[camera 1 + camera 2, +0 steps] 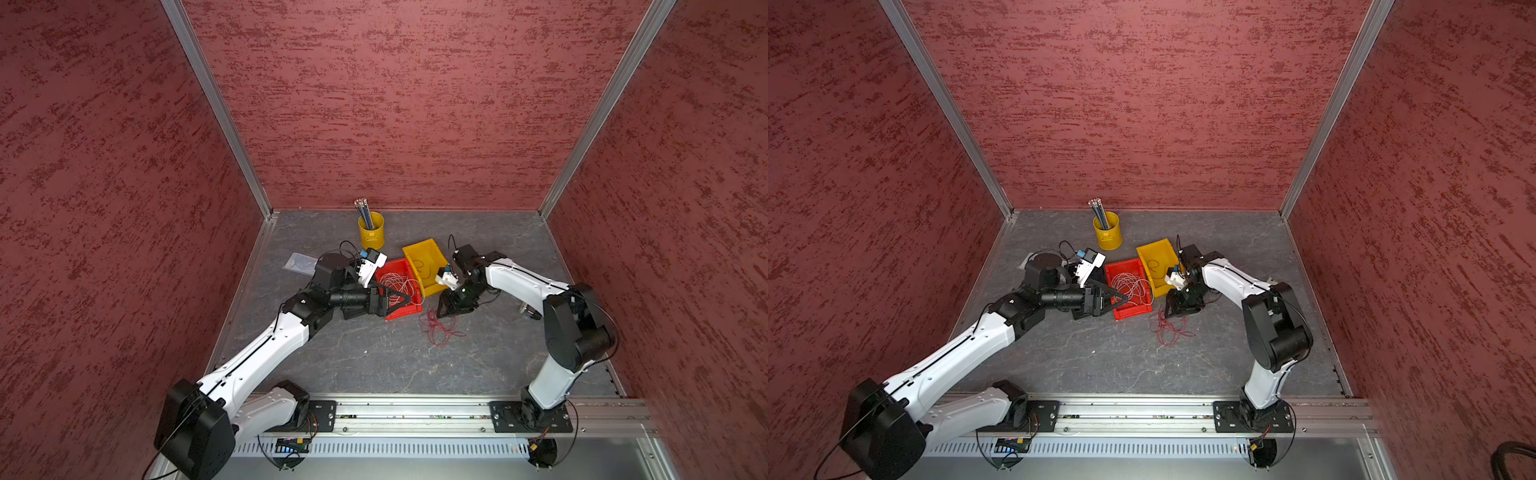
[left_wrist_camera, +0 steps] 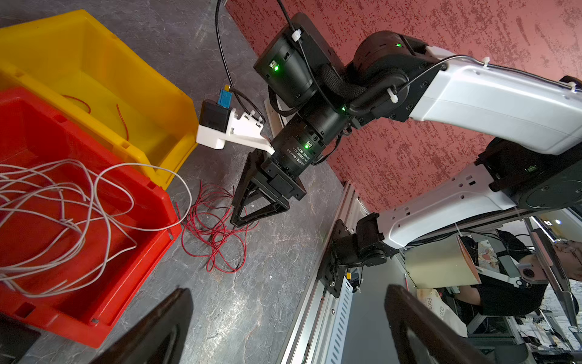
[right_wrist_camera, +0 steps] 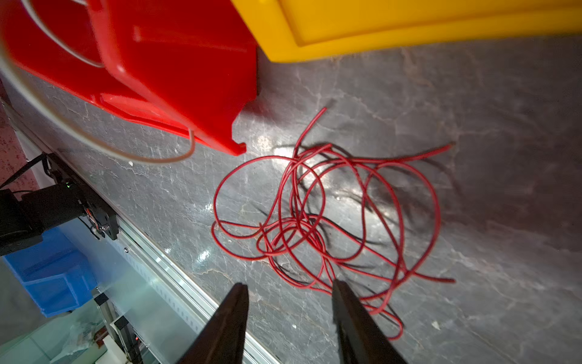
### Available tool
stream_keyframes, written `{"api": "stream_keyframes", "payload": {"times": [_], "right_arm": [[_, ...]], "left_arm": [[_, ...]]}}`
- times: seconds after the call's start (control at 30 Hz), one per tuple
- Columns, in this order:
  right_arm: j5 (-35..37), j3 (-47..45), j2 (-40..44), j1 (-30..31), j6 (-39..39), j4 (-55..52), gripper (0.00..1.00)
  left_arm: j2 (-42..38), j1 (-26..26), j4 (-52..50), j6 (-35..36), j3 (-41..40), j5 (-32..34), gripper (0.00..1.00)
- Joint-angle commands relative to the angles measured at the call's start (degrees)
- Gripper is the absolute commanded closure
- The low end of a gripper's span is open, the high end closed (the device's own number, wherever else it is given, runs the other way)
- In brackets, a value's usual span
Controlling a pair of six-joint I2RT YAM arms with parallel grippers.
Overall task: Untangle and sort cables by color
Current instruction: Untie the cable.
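Nearest the lens runs the aluminium rail (image 1: 415, 411) that carries both arm bases. At the far left of the table a clear bag (image 1: 299, 262) lies half hidden behind the left arm (image 1: 257, 357); its contents are too small to name, and I can make out no blue cables anywhere. The left gripper (image 1: 401, 301) hangs over the red bin (image 1: 1133, 312) with its fingers spread wide and nothing between them. Below it the whitish-grey cables (image 2: 63, 201) lie looped inside that bin, one loop spilling over the wall. Beside it and touching, the yellow bin (image 1: 417, 245) holds a single red strand (image 2: 122, 123). The red cables (image 3: 315, 220) sit on the bare table just off the red bin's near corner. They form a roundish tangle with no clear long axis, and a few free ends poke out. The right gripper (image 3: 289, 283) is by far the nearer one. Its fingers are parted and empty, their tips at the tangle's edge, and the heap lies straight ahead of them. The tips do not touch the table. The tangle's crossings are too dense to trace.
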State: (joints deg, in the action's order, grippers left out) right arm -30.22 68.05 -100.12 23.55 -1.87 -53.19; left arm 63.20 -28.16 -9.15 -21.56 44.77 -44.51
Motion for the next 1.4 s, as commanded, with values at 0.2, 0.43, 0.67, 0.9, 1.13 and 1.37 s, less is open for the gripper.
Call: {"api": "stream_keyframes", "payload": {"times": [0.2, 0.43, 0.67, 0.9, 1.13, 1.37], "right_arm": [[-5.03, -3.86, 4.47, 0.43, -0.22, 3.37, 0.53], [-0.42, -9.89, 10.93, 0.57, -17.26, 9.33, 0.55], [4.78, -15.12, 18.94, 0.78, -35.62, 12.75, 0.51], [5.26, -17.76, 16.97, 1.05, -51.89, 21.96, 0.47], [9.48, -15.94, 14.45, 2.01, -62.51, 20.56, 0.46], [12.19, -16.31, 13.04, 2.72, -67.24, 19.00, 0.51]], "left_arm": [[0.13, 0.43, 0.36, 0.21, -0.22, 0.47, 0.00], [-0.77, 0.30, 0.63, -0.22, -0.99, 1.22, 0.00], [-1.24, 0.30, 0.35, -0.54, -1.71, 2.02, 0.00], [-1.57, 0.30, -1.61, 0.42, -1.60, 2.53, 0.00], [-2.69, 0.92, -4.66, 1.79, -1.71, 5.25, 0.00], [-4.03, 2.93, -7.19, 1.99, -2.05, 6.77, 0.00]]}}
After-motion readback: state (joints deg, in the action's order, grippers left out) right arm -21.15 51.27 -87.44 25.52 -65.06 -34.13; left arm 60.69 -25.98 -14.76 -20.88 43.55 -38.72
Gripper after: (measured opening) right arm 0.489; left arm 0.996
